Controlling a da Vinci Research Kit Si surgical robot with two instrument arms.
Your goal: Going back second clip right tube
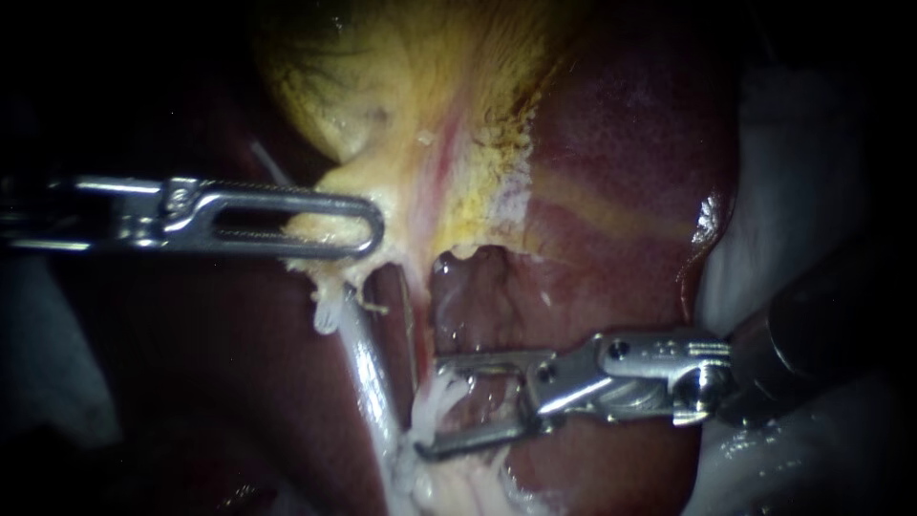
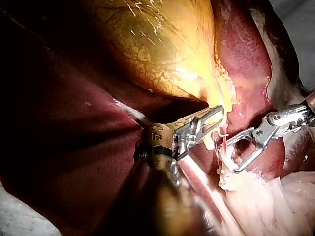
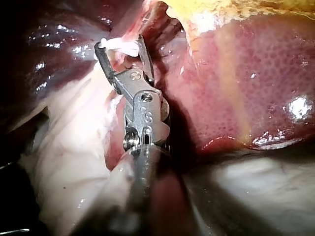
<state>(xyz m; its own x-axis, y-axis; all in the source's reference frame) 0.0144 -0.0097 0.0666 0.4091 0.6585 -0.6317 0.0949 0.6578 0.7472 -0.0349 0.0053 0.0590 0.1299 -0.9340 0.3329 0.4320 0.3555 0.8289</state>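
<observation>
**While the jaws stand apart at the right tube (image 1: 413,334), the right instrument (image 1: 430,406) has a clip to place**

Though the right tube is thin and half lost among pale strands, it shows in the endoscope view as a reddish line. It runs down from the neck of the gallbladder (image 1: 382,76), just beside a thicker, glistening tube (image 1: 368,368) on the left instrument's side. Whether a clip sits on it I cannot say. In the right wrist view a short white piece (image 3: 120,45) lies across between the jaw tips, and it may be a clip or only a shred of tissue.

The right instrument's jaws are spread wide with a clear gap and grip nothing; the tube and its strands lie at their tips. The left instrument (image 1: 368,226) has its slotted jaws pinched on the yellowish gallbladder neck and holds it toward its own side. The dark red liver (image 1: 630,143) lies around and behind both.

By my judgement the step in hand is the placing of a clip on the tube. The next move calls for keeping the right instrument at the tube. The jaws should be kept apart until the tube lies between them, and the left instrument's hold should not slacken.
</observation>
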